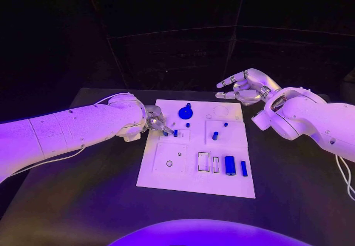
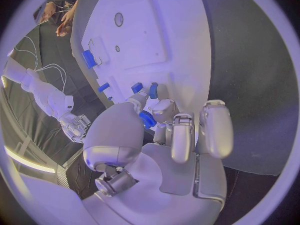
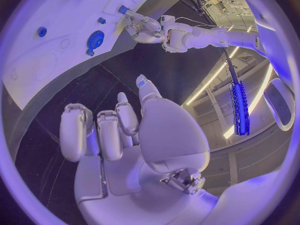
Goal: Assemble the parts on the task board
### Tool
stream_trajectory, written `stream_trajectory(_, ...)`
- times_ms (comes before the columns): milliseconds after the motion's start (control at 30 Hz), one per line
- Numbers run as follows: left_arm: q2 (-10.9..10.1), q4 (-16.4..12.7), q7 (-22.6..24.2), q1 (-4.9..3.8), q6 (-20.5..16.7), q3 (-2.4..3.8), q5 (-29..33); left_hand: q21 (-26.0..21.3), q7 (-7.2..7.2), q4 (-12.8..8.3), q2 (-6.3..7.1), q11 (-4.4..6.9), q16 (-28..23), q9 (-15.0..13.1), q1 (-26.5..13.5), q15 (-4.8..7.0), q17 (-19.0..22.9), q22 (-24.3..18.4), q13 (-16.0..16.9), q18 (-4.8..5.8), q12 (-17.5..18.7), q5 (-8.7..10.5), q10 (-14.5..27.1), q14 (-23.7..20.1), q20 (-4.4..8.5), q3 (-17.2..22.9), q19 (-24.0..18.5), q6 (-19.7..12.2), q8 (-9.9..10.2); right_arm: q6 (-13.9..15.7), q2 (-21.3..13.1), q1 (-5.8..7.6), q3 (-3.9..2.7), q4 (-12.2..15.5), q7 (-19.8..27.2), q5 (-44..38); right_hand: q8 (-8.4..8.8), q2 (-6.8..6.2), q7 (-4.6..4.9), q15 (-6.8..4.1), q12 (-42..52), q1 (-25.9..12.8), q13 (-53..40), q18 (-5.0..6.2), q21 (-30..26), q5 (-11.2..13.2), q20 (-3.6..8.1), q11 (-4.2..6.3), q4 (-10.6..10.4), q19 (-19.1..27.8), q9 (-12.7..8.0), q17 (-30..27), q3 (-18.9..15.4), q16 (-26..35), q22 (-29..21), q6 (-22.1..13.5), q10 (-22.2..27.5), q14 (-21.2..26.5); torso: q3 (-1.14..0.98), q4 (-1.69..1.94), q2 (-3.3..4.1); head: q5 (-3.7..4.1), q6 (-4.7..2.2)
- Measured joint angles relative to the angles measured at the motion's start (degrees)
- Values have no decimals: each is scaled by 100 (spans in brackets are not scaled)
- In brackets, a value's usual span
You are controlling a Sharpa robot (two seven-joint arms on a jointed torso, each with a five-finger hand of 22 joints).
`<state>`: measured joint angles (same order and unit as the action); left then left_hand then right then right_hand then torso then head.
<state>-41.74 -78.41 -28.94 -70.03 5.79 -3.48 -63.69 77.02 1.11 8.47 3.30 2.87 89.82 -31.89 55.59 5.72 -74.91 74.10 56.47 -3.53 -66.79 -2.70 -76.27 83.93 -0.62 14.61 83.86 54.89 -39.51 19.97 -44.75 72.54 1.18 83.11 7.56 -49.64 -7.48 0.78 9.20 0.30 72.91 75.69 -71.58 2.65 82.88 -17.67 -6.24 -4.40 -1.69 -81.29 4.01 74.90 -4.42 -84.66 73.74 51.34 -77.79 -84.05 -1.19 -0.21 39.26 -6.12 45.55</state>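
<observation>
Pinching a small blue peg (image 2: 147, 120) near the task board's (image 1: 192, 180) left edge, the left hand (image 1: 155, 121) holds something light, hard, slippery; the right hand (image 1: 244, 86) hangs released.

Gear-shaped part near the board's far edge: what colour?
Blue; the gear-shaped part shows best in the head view.

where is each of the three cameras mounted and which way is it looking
Head view: on the robot's head, looking down at the task board; both white arms reach in, left hand, right hand.
Left wrist view: behind the left hand, facing the board; its fingers pinch a small blue part.
Right wrist view: behind the right hand, held empty off the board's edge.
All three views share the board; both wrist views show the other hand.
</observation>
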Motion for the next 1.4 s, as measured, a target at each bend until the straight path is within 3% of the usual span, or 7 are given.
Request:
stream_trajectory(833, -99, -128, -13, -14, -91, 7, 29, 0, 0, 16, -7, 0, 0, 4, -5, -1, 0, 11, 13, 0, 0, 0, 0, 0, 0, -47, 0, -1, 0, -15, 10, 0, 0, -22, -4, 0, 0, 0, 0, 0, 0, 0, 7, 0, 0, 0, 0, 0, 0, 0, 1, 1, 0, 0, -5, 0, 0, 0, -3, 2, -3, 8, -15)
stream_trajectory(1000, -132, -139, -14, -23, -144, 10, 51, -79, 2, 64, 16, -10, 0, 24, -28, -1, 0, -110, -141, -1, 85, 0, 23, 0, 4, -180, -5, -3, 0, -21, 12, 0, 0, -26, -7, 0, 0, 0, 0, 0, 0, 0, 8, 0, 0, 0, 0, 0, 0, 0, 1, 4, 0, 0, -5, 0, 0, 0, -3, 2, -2, 9, -17)
stream_trajectory(1033, -137, -141, -12, -27, -176, 10, 72, -192, 31, 89, 54, -25, 0, 35, -67, -1, 0, -236, -283, 0, 199, 0, 121, 0, 18, -253, -48, -40, 3, -21, 12, 0, 1, -27, -7, 0, 0, 0, 0, 0, 0, 0, 8, 0, 0, 0, 0, 0, 0, 0, 1, 4, 0, 0, -5, 0, 0, 0, -2, 2, -1, 10, -18)
stream_trajectory(1167, -163, -132, 53, -51, -466, 12, 267, -1204, 161, 457, 241, -164, -361, 132, -253, -72, 0, -1344, -1620, -245, 1293, 0, 990, 5, -42, -758, -558, -412, 159, -22, 17, -1, 1, -33, -10, 0, 0, 0, 0, 0, 0, 0, 8, 0, 0, 0, 0, 0, 0, 0, 1, 4, 0, 0, -5, 0, 0, 0, -2, 2, 0, 18, -18)
stream_trajectory(1267, -178, -111, 158, -71, -759, 13, 475, -2423, 317, 710, 279, -308, -1017, 233, -97, -200, 139, -2573, -1950, -459, 1653, 0, 1378, -12, -149, -1080, -1140, -713, 274, -23, 20, -1, 1, -37, -13, 0, 0, 0, 0, 0, 0, 0, 7, 0, 0, 0, 0, 0, 0, 0, 1, 3, 0, 0, -5, 0, 0, 0, -1, 2, 0, 23, -17)
stream_trajectory(1333, -182, -93, 249, -80, -939, 14, 599, -3196, 438, 756, 248, -423, -1624, 328, 157, -318, 811, -3297, -2069, -593, 1826, 0, 1629, -266, -230, -1200, -1516, -959, 398, -23, 23, -1, 1, -40, -15, 0, 0, 0, 0, 0, 0, 0, 7, 1, 0, 0, 12, 0, 0, 12, 1, 3, 0, 0, -5, 0, 0, 0, 0, 2, 0, 26, -15)
stream_trajectory(1400, -180, -69, 360, -84, -1058, 14, 693, -3511, 551, 749, 169, -512, -2037, 422, 446, -392, 1282, -3552, -2161, -619, 1933, 0, 1795, -479, -316, -1239, -1626, -1107, 493, -23, 26, -1, 1, -43, -17, 0, 0, 0, 0, 0, 0, 0, 7, 0, 0, 0, 20, 0, 0, 20, 1, 3, 0, 0, -5, 0, 0, 0, 0, 2, 0, 27, -15)
